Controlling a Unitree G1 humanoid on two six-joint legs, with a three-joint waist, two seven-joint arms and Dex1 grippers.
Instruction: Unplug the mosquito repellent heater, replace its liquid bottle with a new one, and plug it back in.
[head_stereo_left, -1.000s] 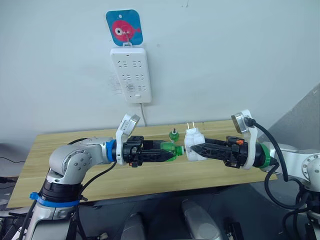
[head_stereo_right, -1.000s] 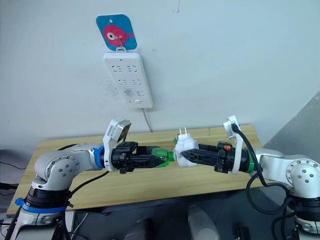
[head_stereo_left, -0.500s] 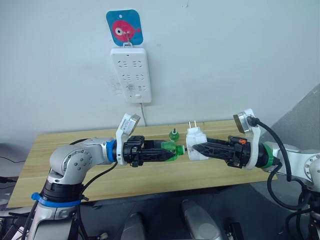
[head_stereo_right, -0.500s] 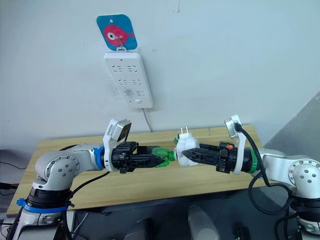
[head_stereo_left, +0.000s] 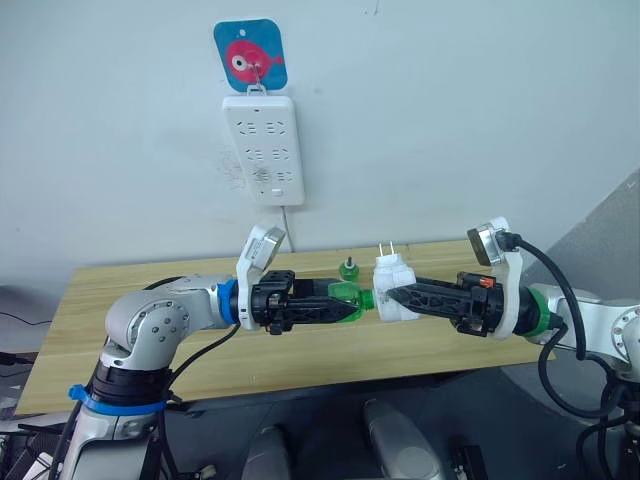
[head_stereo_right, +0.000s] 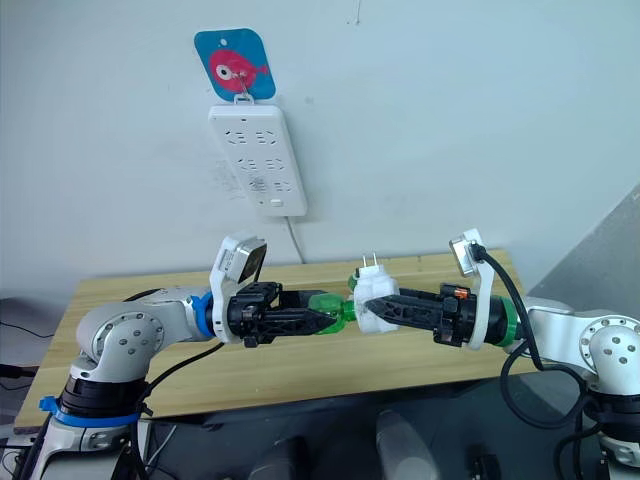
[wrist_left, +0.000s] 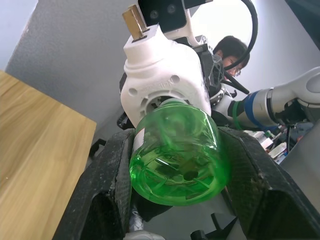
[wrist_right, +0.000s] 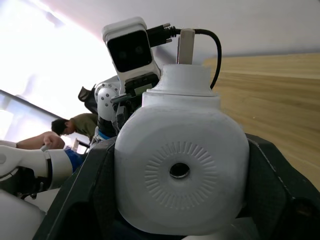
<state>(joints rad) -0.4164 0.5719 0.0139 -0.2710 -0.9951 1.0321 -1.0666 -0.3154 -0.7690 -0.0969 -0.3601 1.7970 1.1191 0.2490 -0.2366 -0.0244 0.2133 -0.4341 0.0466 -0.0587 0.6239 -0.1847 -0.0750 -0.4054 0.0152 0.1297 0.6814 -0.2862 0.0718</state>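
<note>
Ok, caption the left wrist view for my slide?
Left hand holds green bottle at the white heater's socket.

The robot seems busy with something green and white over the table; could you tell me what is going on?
The right tool is shut on the white heater, unplugged and held above the table with its prongs up. The left tool is shut on a green bottle, its neck at the heater's socket. A second bottle stands on the table behind them. The power strip hangs on the wall with nothing plugged in.
</note>
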